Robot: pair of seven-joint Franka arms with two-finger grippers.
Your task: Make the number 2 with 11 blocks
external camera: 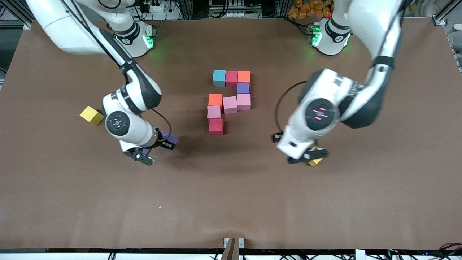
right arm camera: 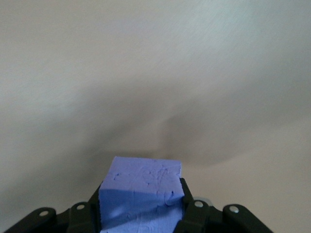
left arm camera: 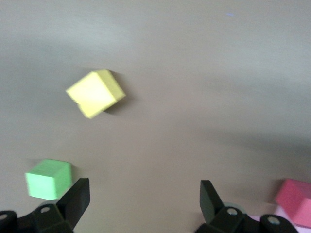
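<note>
Nine blocks lie joined at mid-table: blue (external camera: 219, 78), red (external camera: 231, 78) and orange (external camera: 244, 76) in a row, then purple (external camera: 243, 87), two pink (external camera: 244, 102) (external camera: 230, 104), orange (external camera: 215, 99), pink (external camera: 213, 112) and red (external camera: 216, 126). My right gripper (external camera: 169, 141) (right arm camera: 141, 216) is shut on a purple block (external camera: 173, 139) (right arm camera: 141, 191), held above bare table toward the right arm's end. My left gripper (external camera: 308, 156) (left arm camera: 144, 199) hangs open and empty over a yellow block (external camera: 316, 161) (left arm camera: 95, 92), which lies ahead of its fingers (left arm camera: 77, 196), not between them.
Another yellow block (external camera: 91, 115) lies beside the right arm's wrist. A green cube (left arm camera: 48, 178) sits by one left finger in the left wrist view; the arm hides it in the front view. A red block (left arm camera: 295, 201) shows at that view's edge.
</note>
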